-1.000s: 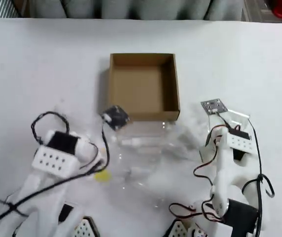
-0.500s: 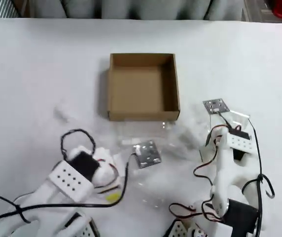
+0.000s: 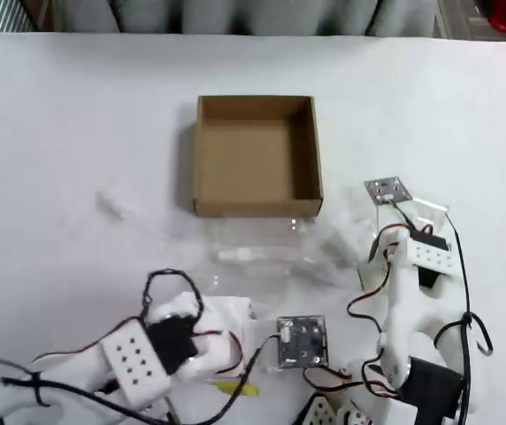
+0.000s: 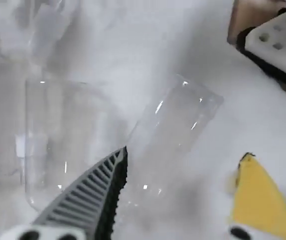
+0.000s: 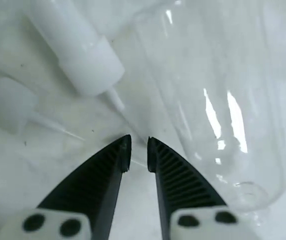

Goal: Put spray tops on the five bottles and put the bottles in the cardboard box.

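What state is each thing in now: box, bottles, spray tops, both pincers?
cardboard box: open, empty.
left pincer: open, empty.
bottle by left pincer: lying on its side.
right pincer: slightly open, empty.
bottle by right pincer: lying on its side.
spray top: loose on the table, unattached.

The box [image 3: 257, 207] is plain matt brown cardboard. Near its front wall, the bottles [image 5: 218, 95] are clear, smooth, glossy plastic with bright glints. The spray tops [image 5: 85, 60] are smooth white plastic with a dull sheen. The table [image 3: 76, 115] looks matt white. The right gripper [image 5: 137, 150] has black ribbed plastic fingers. The left gripper [image 4: 184, 155] has one grey ribbed finger and one smooth yellow finger.
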Available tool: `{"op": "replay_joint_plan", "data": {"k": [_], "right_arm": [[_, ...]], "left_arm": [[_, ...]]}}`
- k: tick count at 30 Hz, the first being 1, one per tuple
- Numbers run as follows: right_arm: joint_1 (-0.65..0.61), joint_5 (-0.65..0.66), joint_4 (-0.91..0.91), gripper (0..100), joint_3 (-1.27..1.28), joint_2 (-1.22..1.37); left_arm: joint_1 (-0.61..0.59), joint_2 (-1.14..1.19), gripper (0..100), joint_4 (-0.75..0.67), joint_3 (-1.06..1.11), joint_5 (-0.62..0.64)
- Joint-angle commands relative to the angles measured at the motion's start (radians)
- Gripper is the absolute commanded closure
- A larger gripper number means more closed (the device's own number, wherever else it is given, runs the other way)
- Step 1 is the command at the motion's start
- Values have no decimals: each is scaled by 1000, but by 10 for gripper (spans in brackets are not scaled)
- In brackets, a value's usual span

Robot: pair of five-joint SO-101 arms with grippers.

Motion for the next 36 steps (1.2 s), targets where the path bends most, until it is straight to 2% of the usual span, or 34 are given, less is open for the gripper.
{"op": "replay_joint_plan", "data": {"k": [1,7,12,21,24,30,36], "right_arm": [[-12,-2,-12,954,3,-21],[-15,-2,-12,954,3,-21],[-10,-2,-8,954,3,-21],[-10,-2,-8,954,3,-21],[-10,-2,-8,955,3,-21],[-10,-2,-10,955,3,-21],[-10,-2,-12,955,3,-21]], "left_arm": [[-38,117,645,-84,-9,-38],[-150,228,645,-230,-20,-49],[-191,298,645,-241,-44,-75],[-191,544,648,-222,-187,-61],[-186,570,714,-222,-207,-9],[-180,570,888,-184,-210,-11],[-136,568,958,-104,-212,-11]]}}
